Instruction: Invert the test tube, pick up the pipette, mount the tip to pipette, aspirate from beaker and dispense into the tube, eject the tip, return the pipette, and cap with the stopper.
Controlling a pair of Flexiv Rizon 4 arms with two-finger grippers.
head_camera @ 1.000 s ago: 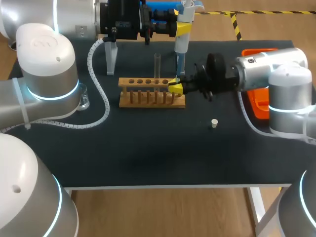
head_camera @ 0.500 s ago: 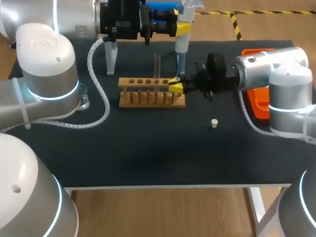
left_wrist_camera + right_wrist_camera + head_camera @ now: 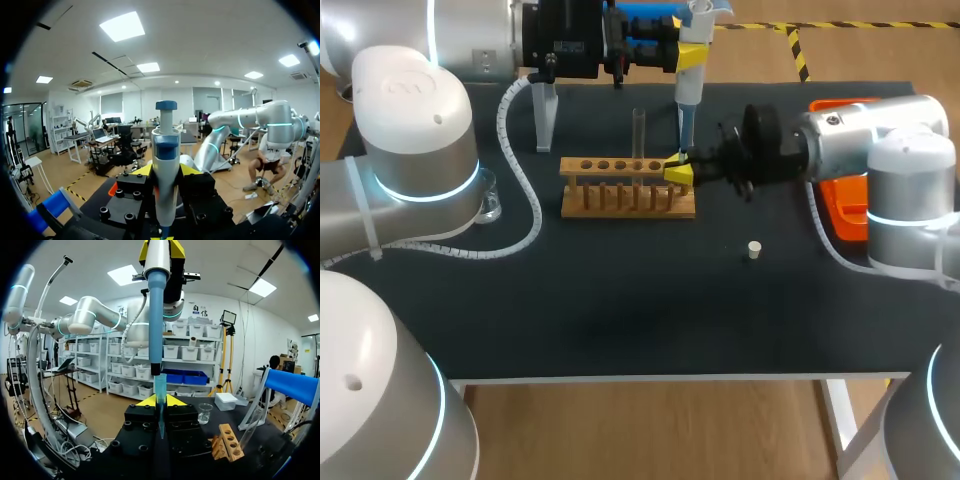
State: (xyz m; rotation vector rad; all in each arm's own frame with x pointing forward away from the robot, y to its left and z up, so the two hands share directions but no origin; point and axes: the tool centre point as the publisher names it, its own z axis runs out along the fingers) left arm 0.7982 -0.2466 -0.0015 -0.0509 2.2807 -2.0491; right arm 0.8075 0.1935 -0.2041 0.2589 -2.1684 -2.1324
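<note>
1. My right tool (image 3: pixel 160 402) is pinched on the tip (image 3: pixel 160 387), directly under the pipette (image 3: pixel 156 315); if the two are off-axis, the tip could seat crooked or slip.
2. My left tool (image 3: pixel 165 171), above, is clamped on the pipette; a hard push might shift it.
3. The test tube (image 3: pixel 639 128) stands just beside my right tool; a sideswipe could topple it.

Left gripper (image 3: pixel 692 52), far centre, clamps the pipette (image 3: pixel 164 160) upright; right gripper (image 3: pixel 677 172) extends leftward, pinching the tip (image 3: pixel 160 407).

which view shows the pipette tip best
The right wrist view: the pipette tip stands upright between the right gripper's fingers, under the pipette. The head view shows it tiny; the left wrist view shows only the pipette's body.
</note>
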